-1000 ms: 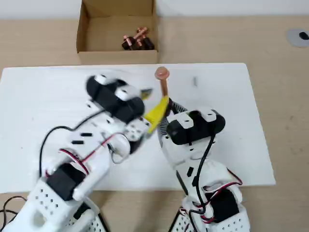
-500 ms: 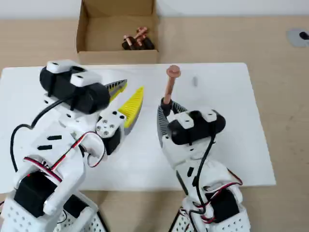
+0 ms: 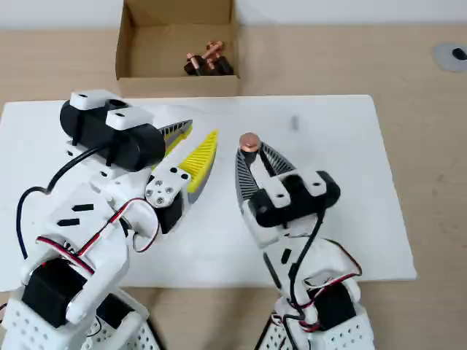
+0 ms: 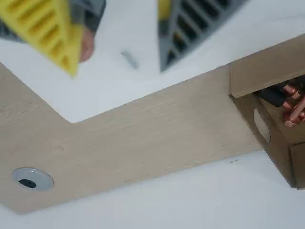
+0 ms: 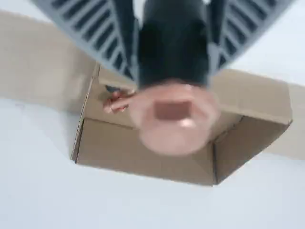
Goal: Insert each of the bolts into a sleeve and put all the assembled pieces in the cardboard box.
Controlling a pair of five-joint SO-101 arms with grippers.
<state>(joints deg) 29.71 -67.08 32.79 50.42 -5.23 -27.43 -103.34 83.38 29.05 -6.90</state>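
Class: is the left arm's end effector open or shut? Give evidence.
Open. On the left end effector, the yellow and grey fingers stand apart, white mat showing between them.

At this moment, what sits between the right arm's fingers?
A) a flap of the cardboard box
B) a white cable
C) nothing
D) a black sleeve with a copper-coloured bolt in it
D: the right arm's fingers are shut on the black sleeve, with the head of the copper-coloured bolt poking out of its end.
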